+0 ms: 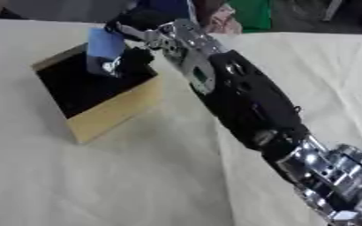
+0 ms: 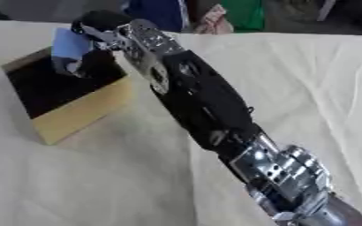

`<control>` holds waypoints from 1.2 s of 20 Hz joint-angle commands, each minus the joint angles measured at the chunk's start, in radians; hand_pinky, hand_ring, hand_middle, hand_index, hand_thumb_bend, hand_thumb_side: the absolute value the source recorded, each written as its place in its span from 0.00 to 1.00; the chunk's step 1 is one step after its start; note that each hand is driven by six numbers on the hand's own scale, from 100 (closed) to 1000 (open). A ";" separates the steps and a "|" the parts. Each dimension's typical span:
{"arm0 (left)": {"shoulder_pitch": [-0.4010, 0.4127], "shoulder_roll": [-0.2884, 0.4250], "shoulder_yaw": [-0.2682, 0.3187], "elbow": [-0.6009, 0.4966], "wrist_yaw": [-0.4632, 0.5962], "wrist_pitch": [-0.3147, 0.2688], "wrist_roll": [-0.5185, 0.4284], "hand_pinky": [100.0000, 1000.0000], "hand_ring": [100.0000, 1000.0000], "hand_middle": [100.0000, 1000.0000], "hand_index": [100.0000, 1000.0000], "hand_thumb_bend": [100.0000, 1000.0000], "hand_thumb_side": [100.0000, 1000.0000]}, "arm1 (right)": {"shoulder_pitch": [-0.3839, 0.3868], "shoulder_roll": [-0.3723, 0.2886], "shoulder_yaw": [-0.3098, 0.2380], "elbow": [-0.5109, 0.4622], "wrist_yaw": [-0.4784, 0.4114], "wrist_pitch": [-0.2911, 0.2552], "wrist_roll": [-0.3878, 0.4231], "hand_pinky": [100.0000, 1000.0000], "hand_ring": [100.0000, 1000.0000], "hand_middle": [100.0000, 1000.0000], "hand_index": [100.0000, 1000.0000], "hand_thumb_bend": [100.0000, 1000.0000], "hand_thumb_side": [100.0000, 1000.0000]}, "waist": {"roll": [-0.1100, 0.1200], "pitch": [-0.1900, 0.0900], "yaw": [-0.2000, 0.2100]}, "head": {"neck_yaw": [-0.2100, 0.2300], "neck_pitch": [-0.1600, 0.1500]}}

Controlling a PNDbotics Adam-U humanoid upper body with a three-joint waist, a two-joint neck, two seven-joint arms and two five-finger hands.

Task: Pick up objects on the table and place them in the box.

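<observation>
Presently, the right hand (image 1: 130, 59) is seen curled round a blue object (image 1: 105, 44), held over the dark interior of the wooden box (image 1: 115, 112) on the cloth-covered table (image 1: 137, 176), where a tilted release is judged liable to catch the rim.

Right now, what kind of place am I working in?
Probably a lab or demo tabletop: a cream cloth-covered table, a wooden box with black interior, and the right hand holding a blue rectangular object over it.
</observation>
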 commanded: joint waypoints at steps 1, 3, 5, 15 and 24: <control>-0.015 0.018 0.009 -0.016 0.004 0.002 0.000 0.64 0.58 0.60 0.84 0.00 0.94 | -0.022 0.002 0.012 -0.020 0.016 -0.044 0.047 0.94 0.97 0.81 0.94 0.00 0.64 | 0.006 -0.021 0.002 | 0.002 -0.005; -0.015 0.018 0.009 -0.016 0.004 0.003 0.000 0.64 0.58 0.60 0.84 0.00 0.94 | -0.023 0.003 0.019 -0.024 0.023 -0.091 0.103 0.97 0.99 0.88 0.97 0.01 0.63 | 0.006 -0.021 0.002 | 0.002 -0.004; -0.015 0.019 0.010 -0.016 0.003 0.003 0.001 0.64 0.58 0.60 0.84 0.00 0.94 | -0.024 0.002 0.019 -0.033 0.027 -0.122 0.140 0.98 1.00 0.91 0.99 0.07 0.63 | 0.005 -0.020 0.002 | 0.002 -0.003; -0.016 0.017 0.009 -0.016 0.004 0.007 0.001 0.64 0.58 0.60 0.84 0.00 0.94 | -0.036 0.002 0.014 -0.082 0.017 -0.145 0.160 1.00 1.00 1.00 1.00 0.40 0.74 | 0.005 -0.022 0.002 | 0.003 -0.004; -0.013 0.018 0.011 -0.016 0.001 0.008 0.002 0.64 0.58 0.60 0.84 0.00 0.94 | -0.042 -0.008 0.008 -0.125 -0.013 -0.131 0.128 1.00 1.00 1.00 1.00 0.31 0.78 | 0.004 -0.025 0.000 | 0.009 -0.004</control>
